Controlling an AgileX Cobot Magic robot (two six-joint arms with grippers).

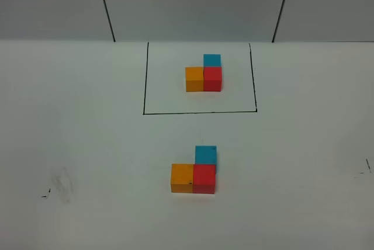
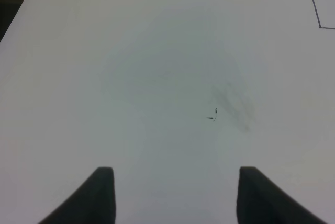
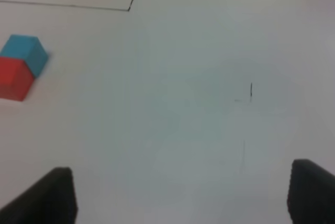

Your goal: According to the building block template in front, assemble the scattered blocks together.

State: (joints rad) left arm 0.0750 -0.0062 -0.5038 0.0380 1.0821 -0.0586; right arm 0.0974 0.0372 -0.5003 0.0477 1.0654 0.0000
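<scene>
Looking done: the scattered blocks (image 1: 194,173) sit just in front of the building block template (image 1: 204,75), touching in the same L, orange-red with blue behind red. Left gripper (image 2: 175,195) and right gripper (image 3: 180,195) both empty, jaws apart. Nothing visibly left.

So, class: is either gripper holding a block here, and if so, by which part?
Nothing is held. The left gripper and right gripper both stand open over bare table, away from the blocks.

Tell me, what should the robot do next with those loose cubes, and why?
Probably nothing more than keep both arms back. The scattered blocks already form the same L as the building block template: orange left, red right, blue behind red. At most, nudge the blue cube, which sits slightly askew.
</scene>
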